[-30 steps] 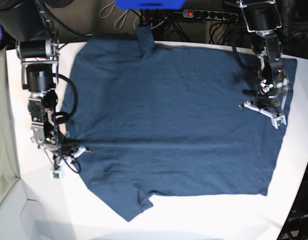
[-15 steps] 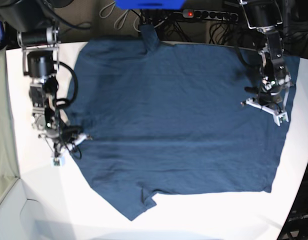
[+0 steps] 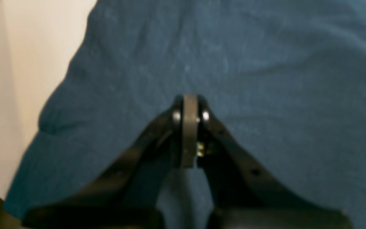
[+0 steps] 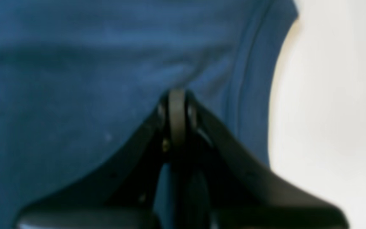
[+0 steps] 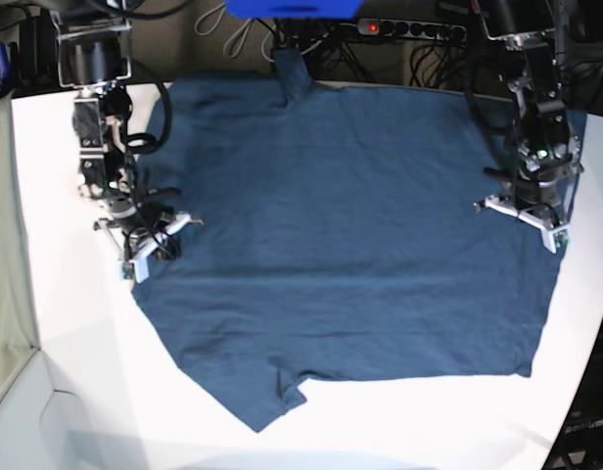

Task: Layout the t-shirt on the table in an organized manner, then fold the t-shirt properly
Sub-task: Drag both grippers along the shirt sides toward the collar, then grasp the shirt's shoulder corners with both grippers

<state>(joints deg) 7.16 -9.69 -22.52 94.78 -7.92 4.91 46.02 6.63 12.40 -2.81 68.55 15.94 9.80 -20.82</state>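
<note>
Nearest the front edge of the tabletop (image 5: 76,392), one sleeve of the t-shirt (image 5: 350,225) pokes out as a small flap, and the cloth's near border runs crooked there. The shirt lies spread across most of the tabletop, reaching the back edge, where the other sleeve hangs over.

Midway back, each arm hovers over one side of the cloth. The right tool (image 5: 150,240) sits at the shirt's border toward the tabletop's left edge, its jaws pressed together; its wrist view shows fabric lying below the tips, so it looks clear of the cloth. The left tool (image 5: 525,211), toward the right edge, is likewise closed above the fabric, just inside the border.

The step in hand seems to be stretching the shirt flat. To do it well, I would pinch the cloth, then pull both tools apart evenly and low, keeping the pinches firm, until the middle wrinkles vanish, without dragging cloth off the back edge.
</note>
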